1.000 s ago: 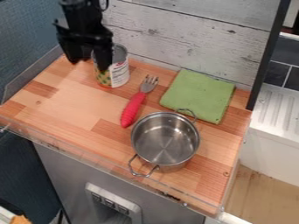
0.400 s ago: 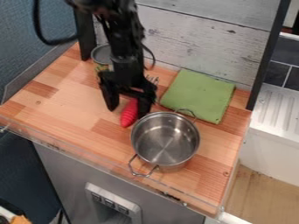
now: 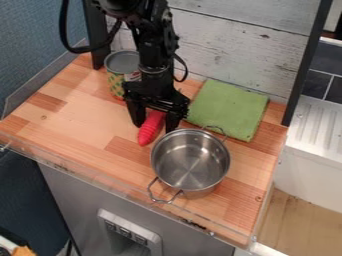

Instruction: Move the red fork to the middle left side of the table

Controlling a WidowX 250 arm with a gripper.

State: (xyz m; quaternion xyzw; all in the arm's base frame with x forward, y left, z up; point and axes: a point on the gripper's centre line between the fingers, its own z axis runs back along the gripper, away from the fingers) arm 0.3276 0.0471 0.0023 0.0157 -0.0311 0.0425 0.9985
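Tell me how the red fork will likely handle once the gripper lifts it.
The fork should stay stiff, since its handle looks thick and solid. The ridges near the handle's end may help against slipping. Its rounded handle might let it roll a little between the gripper's fingers.
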